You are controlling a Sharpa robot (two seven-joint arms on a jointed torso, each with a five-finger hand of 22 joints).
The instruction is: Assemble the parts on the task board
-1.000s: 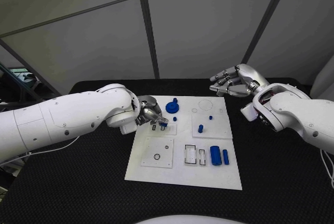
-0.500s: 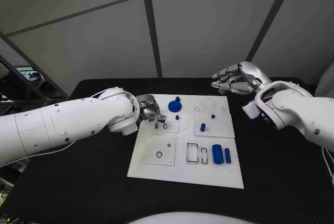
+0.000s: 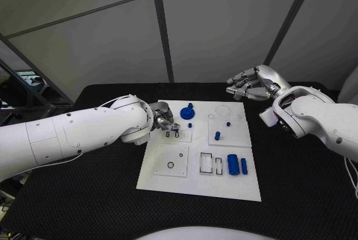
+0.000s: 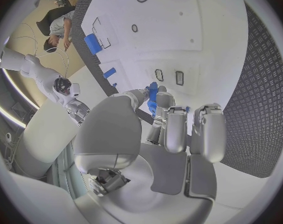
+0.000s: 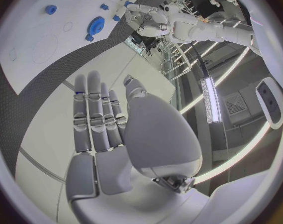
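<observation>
We see a white, smooth, matt plastic-looking task board (image 3: 195, 185) lying on a black worktop (image 3: 82, 209) whose surface is rough and finely woven, with a diamond-like mesh texture in the left wrist view. The small blue parts look like smooth matt plastic: a blue toothed gear wheel (image 3: 185, 114) and a blue cylinder (image 3: 232, 164). The left robot hand (image 3: 165, 123) and the right robot hand (image 3: 251, 85) are of silver, satin-finished metal or metallic plastic with a soft sheen. We find the white arm shells (image 3: 74, 134) glossy, hard and smooth.
</observation>
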